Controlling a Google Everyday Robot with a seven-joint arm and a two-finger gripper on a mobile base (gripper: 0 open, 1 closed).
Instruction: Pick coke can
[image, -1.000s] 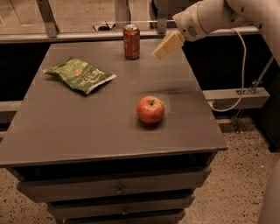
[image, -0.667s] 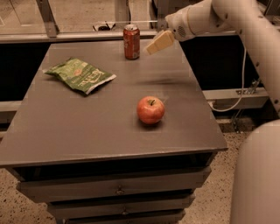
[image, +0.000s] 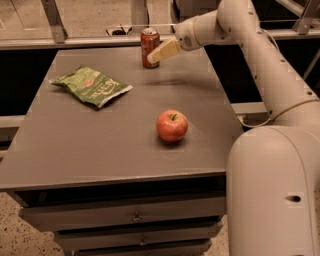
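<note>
The coke can (image: 148, 44), red with a silver top, stands upright near the far edge of the grey table (image: 90, 150). My gripper (image: 161, 52) hangs above the table at the can's right side, its pale fingers (image: 165, 50) pointing down-left and overlapping the can's right edge in this view. I cannot tell whether it touches the can.
A red apple (image: 172, 125) sits right of the table's middle. A green chip bag (image: 92, 86) lies at the left. My white arm (image: 260, 55) reaches in from the right. Drawers (image: 135, 216) are under the table's front edge. A rail (image: 75, 40) runs behind.
My gripper has moved left, from well right of the can to right beside it. The can, apple and bag have not moved.
</note>
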